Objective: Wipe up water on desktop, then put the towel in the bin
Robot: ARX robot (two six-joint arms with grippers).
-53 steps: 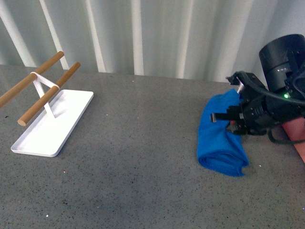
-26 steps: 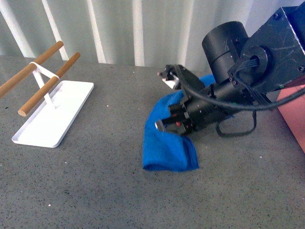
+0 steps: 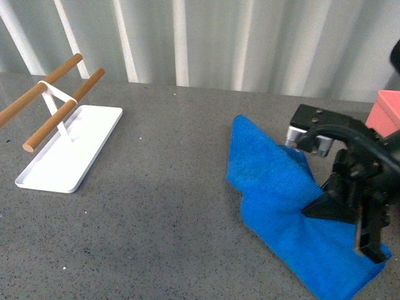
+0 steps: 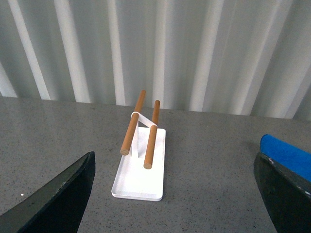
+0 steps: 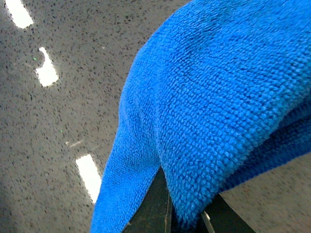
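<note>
The bright blue towel (image 3: 287, 212) lies spread on the dark grey speckled desktop (image 3: 162, 206) at the right of the front view. My right gripper (image 3: 356, 215) is shut on the towel near its right end, low over the desktop. In the right wrist view the towel (image 5: 214, 102) fills most of the frame and drapes over my shut fingers (image 5: 155, 213). A corner of the salmon-pink bin (image 3: 384, 109) shows at the far right edge. My left gripper (image 4: 175, 194) is open and empty above the desktop; the towel's edge (image 4: 286, 155) shows beside its finger.
A flat white tray (image 3: 69, 156) with two wooden rods (image 3: 62, 106) on a white stand sits at the left of the desktop; it also shows in the left wrist view (image 4: 141, 167). A ribbed pale wall (image 3: 206, 44) runs behind the desktop.
My right gripper has dragged the towel first left across the desktop, then back right and toward the front. The towel now lies more spread out. The bin's corner is still in view.
</note>
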